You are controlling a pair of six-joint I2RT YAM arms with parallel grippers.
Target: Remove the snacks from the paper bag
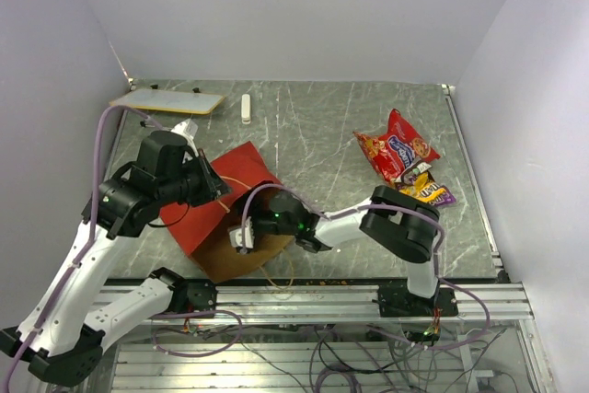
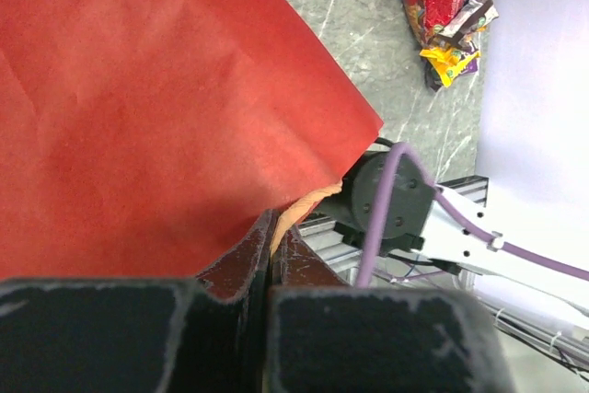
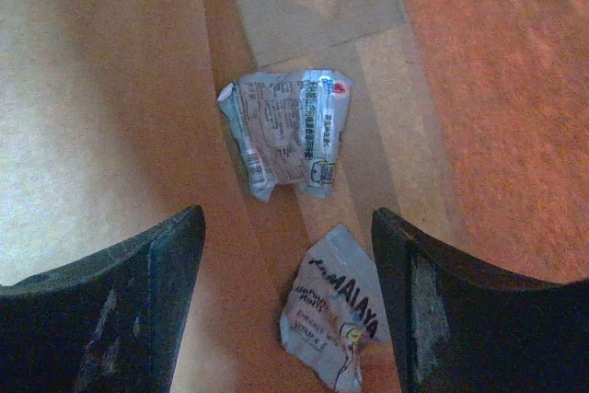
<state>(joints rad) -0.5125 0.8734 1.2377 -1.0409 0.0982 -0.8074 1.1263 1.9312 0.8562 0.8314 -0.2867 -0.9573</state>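
Paper bag lies on its side near the table's near-left corner, red outside, brown kraft inside. My left gripper is pinched tight on the bag's tan handle, cord caught between the fingers. My right gripper reaches inside the bag with its jaws standing wide, nothing clamped. On the brown floor ahead of it lies a crumpled silver-blue packet; a second packet with blue lettering lies between my fingers, closer to the right one. By the table's right edge, well apart from the bag, a red snack bag touches yellow and purple wrappers.
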